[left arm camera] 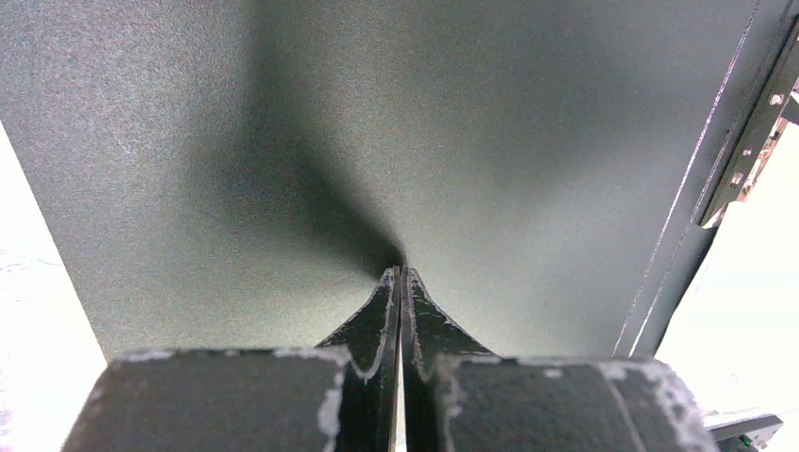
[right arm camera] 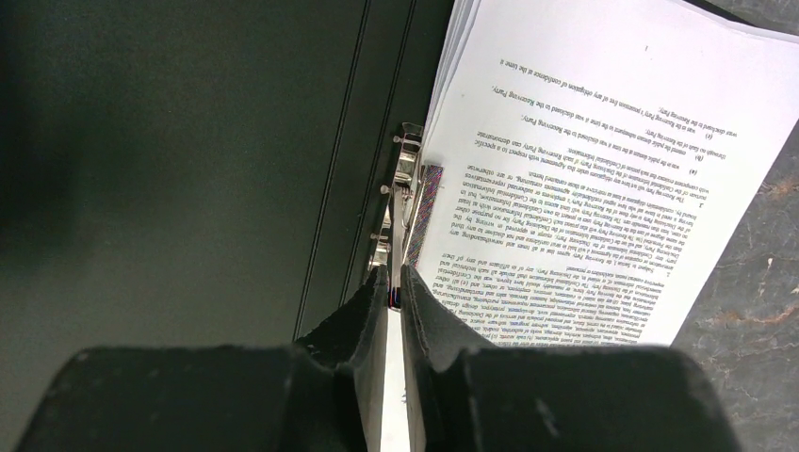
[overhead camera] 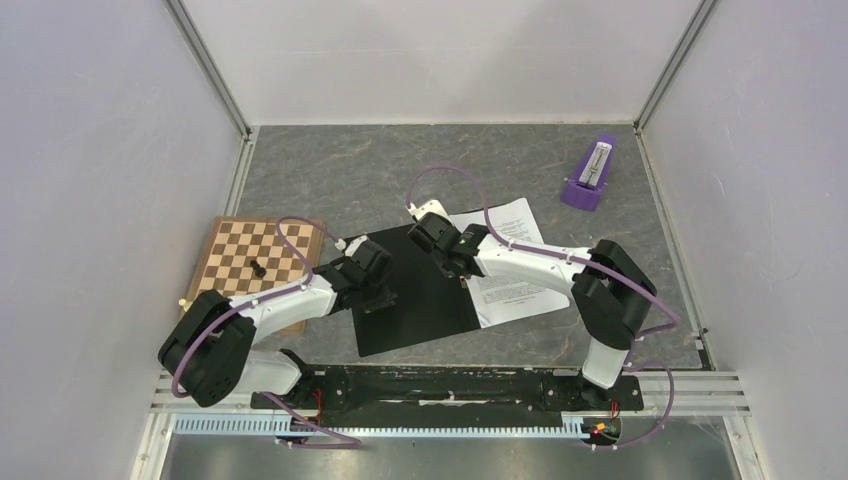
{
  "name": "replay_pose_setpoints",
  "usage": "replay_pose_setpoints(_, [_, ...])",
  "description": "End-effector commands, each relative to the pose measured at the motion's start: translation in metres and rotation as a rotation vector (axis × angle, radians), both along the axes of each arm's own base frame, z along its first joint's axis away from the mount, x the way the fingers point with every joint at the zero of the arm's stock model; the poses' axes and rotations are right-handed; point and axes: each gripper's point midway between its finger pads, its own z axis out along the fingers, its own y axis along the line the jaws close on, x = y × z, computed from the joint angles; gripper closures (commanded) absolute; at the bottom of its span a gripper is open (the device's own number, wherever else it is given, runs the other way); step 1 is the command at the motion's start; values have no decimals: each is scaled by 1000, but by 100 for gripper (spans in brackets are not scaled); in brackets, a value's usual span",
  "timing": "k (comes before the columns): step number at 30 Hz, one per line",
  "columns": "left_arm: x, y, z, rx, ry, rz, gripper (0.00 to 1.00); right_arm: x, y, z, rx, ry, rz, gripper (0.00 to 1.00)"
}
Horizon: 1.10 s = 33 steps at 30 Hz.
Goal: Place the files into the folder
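The folder point(overhead camera: 415, 310) lies open on the table, black inside up. The files point(overhead camera: 507, 222), a stack of white printed sheets, lie on its right half, against the metal spine clip point(right arm camera: 407, 179). My left gripper point(overhead camera: 378, 298) is shut, and its tips point(left arm camera: 402, 273) press down on the folder's left cover point(left arm camera: 471, 141). My right gripper point(overhead camera: 456, 268) sits over the spine. Its fingers are closed on the near end of the clip point(right arm camera: 395, 282), right beside the left edge of the files point(right arm camera: 584, 160).
A checkered wooden chessboard point(overhead camera: 235, 250) with one dark piece point(overhead camera: 257, 268) lies at the left, close to my left arm. A purple metronome point(overhead camera: 590, 176) stands at the back right. White walls enclose the grey table.
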Motion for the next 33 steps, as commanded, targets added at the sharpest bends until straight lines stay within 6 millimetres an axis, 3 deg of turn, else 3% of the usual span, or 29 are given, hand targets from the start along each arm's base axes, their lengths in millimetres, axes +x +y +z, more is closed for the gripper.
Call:
replay_pose_setpoints(1, [-3,11,-13,42,31,41,97,-1,2,13,39,-26,-9,88])
replay_pose_setpoints(17, [-7,16,-20,52,55,68,97,-18,-8,2,56,11,-11,91])
replay_pose_setpoints(27, [-12,20,-26,38,69,119,97,-44,-29,-37,41,87,-25,100])
replay_pose_setpoints(33, [-12,20,-27,36,72,120,97,-55,-36,-62,28,133,-28,100])
